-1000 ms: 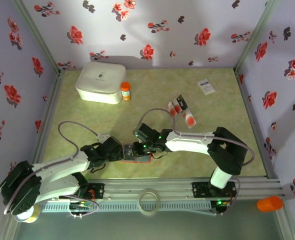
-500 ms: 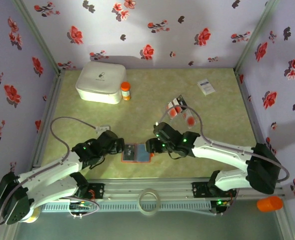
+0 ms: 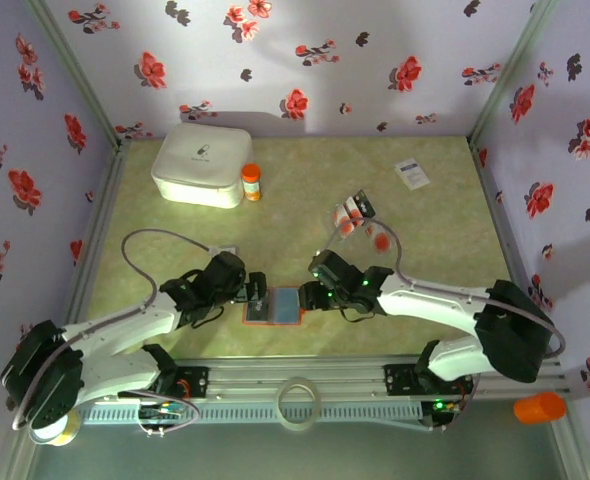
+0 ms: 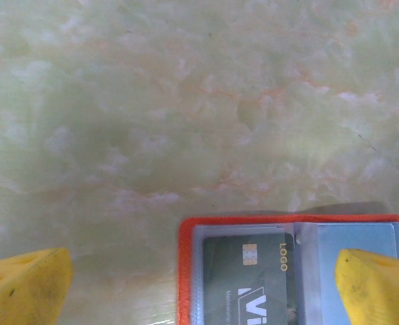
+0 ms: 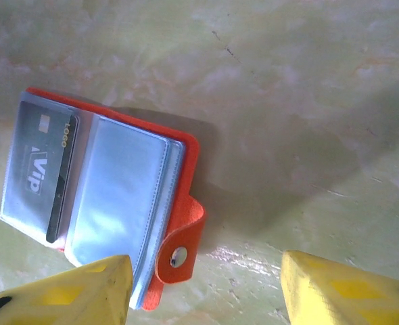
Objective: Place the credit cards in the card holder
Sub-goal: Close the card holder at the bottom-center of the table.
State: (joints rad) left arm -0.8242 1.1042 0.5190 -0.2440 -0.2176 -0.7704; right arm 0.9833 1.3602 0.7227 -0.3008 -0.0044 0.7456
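The card holder (image 3: 275, 306) is lying open on the desk (image 3: 175, 230) between the left pincer (image 4: 199, 288) and right pincer (image 5: 206, 284), both gaping wide and pinching nothing. 1 card (image 4: 250, 271) is sitting inside it, with loose credit cards (image 3: 353, 215) lying farther back.

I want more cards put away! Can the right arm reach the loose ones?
Probably yes: the right gripper is open and empty, with bare table between it and the credit cards.

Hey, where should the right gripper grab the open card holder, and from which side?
Probably the orange snap tab on the card holder: it seems to lift off the table beyond the sleeves, nearest the right gripper, so come from that edge; the rest lies flat.
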